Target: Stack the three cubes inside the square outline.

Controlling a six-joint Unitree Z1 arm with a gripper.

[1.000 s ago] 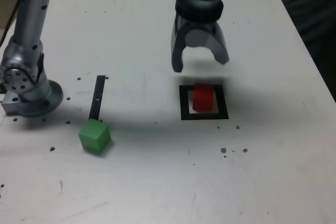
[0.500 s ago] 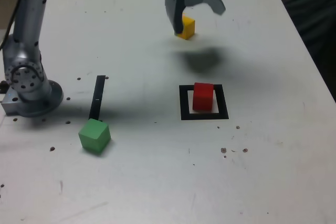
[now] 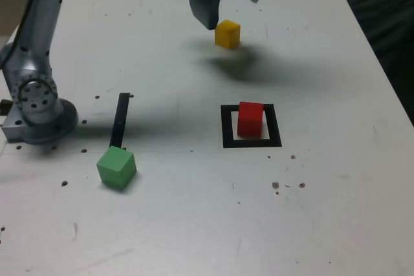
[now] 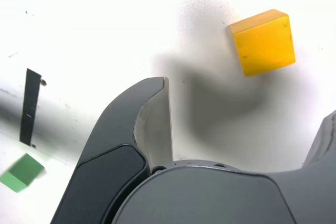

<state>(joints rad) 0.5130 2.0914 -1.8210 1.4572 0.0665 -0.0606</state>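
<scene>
Exterior view: my end effector (image 3: 223, 4) hangs at the far edge of the tabletop (image 3: 323, 211), jaws spread wide, nothing between them; the yellow cube (image 3: 228, 33) sits on the tabletop just below the jaw tips, nearer the jaw on the exterior view's left, and I can't tell if that jaw touches it; the red cube (image 3: 250, 119) stands inside the square outline (image 3: 226, 127), roughly centred; the green cube (image 3: 117, 167) sits well apart toward the exterior view's left, turned at an angle, just beside the near end of a thin black strip (image 3: 119, 119); the arm's base (image 3: 35, 111) is close to that strip.

Wrist view: jaws released, empty; the yellow cube (image 4: 262, 41) lies ahead of the fingers, off-centre toward one jaw and rotated vs. the jaw faces; the green cube (image 4: 20, 171) and black strip (image 4: 29, 107) show at the edge.

Risks, my judgement: the next job looks like taking the yellow cube; since it's off-centre and skewed, coming down as I stand could land a jaw tip on its top or push it away; closing on corners rather than flat faces could let it twist or slip out; later, a crooked set-down on the red cube could knock it off the outline or topple the stack.
</scene>
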